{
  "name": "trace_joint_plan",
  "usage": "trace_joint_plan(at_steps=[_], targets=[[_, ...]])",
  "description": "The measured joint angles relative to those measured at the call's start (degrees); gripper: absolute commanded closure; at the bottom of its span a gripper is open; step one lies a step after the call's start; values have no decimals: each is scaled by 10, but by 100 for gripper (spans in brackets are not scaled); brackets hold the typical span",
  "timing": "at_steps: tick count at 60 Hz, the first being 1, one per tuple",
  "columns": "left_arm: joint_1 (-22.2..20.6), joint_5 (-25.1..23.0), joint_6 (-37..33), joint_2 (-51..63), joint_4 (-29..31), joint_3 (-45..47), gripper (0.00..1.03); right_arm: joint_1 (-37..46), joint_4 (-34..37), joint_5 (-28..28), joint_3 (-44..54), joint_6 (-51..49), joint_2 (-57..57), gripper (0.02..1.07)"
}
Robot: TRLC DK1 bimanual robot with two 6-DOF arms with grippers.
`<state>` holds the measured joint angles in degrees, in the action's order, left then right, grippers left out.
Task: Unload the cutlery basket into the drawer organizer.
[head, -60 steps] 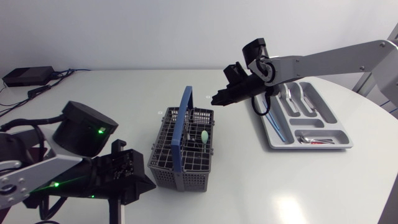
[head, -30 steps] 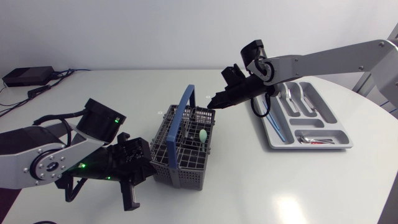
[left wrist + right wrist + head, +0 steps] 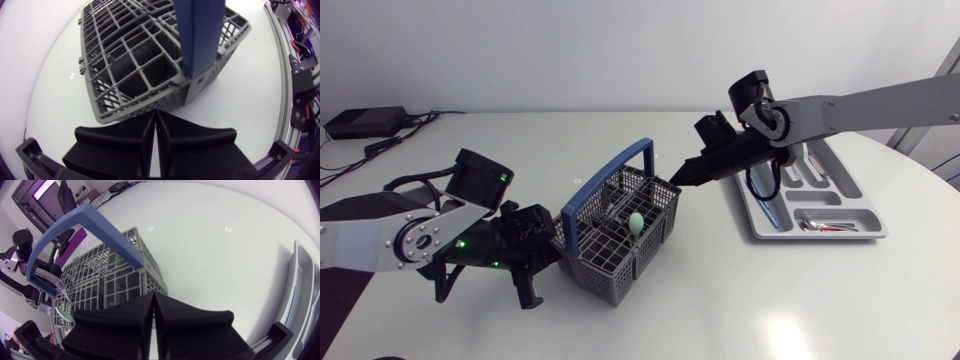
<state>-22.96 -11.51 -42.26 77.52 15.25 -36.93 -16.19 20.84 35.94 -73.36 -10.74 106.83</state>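
While its two wedge fingers are pressed flat together with nothing between them, the left end effector [image 3: 154, 116] sits low with its tips right at the bottom of one side wall of the grey cutlery basket [image 3: 131, 75]; whether they touch the mesh cannot be told. The right end effector [image 3: 152, 296] is likewise closed and empty, its tip just beside the opposite upper rim of the basket, close to one foot of the blue handle [image 3: 606, 177]. Inside the basket, a fork [image 3: 52, 279] leans in one compartment and a pale green utensil [image 3: 636, 222] stands in another. The basket rests on the white surface [image 3: 720, 300] between the two arms. Well apart from it, under the right arm, lies the grey drawer organizer [image 3: 868, 232], with spoons [image 3: 790, 152] in a far compartment and a few pieces in the near one.
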Motion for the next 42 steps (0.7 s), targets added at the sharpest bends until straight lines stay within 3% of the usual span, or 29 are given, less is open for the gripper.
trace_joint_plan(at_steps=[30,42], targets=[[60,10,-11,120,-78,-124,98,9,0,-20,136,-4,-94,102],[72,-16,-11,122,-88,-126,98,13,-16,-48,165,-4,-132,102]])
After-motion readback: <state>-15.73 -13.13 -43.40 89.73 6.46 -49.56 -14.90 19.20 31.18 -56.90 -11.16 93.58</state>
